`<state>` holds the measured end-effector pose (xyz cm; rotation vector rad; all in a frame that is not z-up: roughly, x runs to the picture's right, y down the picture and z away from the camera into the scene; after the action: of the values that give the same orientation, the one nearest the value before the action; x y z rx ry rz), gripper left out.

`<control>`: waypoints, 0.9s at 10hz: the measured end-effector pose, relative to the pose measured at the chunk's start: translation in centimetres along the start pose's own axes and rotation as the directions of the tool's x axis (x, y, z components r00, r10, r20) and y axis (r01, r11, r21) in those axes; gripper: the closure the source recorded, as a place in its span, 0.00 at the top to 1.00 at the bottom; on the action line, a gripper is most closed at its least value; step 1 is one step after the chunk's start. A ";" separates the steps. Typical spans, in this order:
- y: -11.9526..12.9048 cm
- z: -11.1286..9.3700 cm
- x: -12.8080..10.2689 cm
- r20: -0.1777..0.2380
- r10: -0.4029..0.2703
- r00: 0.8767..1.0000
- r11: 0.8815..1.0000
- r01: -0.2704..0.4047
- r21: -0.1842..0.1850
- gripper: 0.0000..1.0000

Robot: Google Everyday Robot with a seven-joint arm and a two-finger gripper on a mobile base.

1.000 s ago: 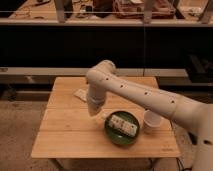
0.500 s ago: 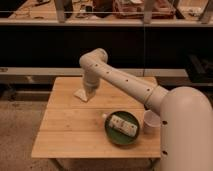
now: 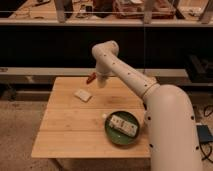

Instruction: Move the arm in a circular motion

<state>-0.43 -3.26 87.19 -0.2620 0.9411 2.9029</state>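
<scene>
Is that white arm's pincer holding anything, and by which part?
It holds nothing. The shut pincer hangs over the far edge of the table, a small red thing right beside it; it does not grip that.

I see the large glossy white robot arm (image 3: 170,115) as smooth, rounded, plastic-looking tube that catches the light. Its small pale gripper (image 3: 101,81) hangs above the far side of the light wooden plank table (image 3: 70,135), which looks matt with visible grain. Below and to the right of the gripper, the round dark-green dish (image 3: 117,140) has a slight sheen. Just below and left of the gripper, the small flat white pad (image 3: 83,95) looks matt.
</scene>
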 end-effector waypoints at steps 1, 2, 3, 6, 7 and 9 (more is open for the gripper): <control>0.5 -0.2 -2.4 0.009 0.056 0.998 0.998 -0.056 -0.001 0.00; 0.8 -0.6 -5.2 0.015 0.118 0.993 0.993 -0.118 -0.002 0.00; 0.7 -0.9 -6.6 0.019 0.145 0.989 0.989 -0.145 -0.002 0.00; -0.8 -2.7 -11.6 0.042 0.209 0.977 0.978 -0.210 0.002 0.00; -1.7 -3.5 -13.1 0.054 0.219 0.974 0.976 -0.219 0.004 0.00; -4.6 -5.2 -15.7 0.089 0.216 0.972 0.976 -0.218 0.016 0.00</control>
<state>16.32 -2.91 83.34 -0.0324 1.0529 3.0654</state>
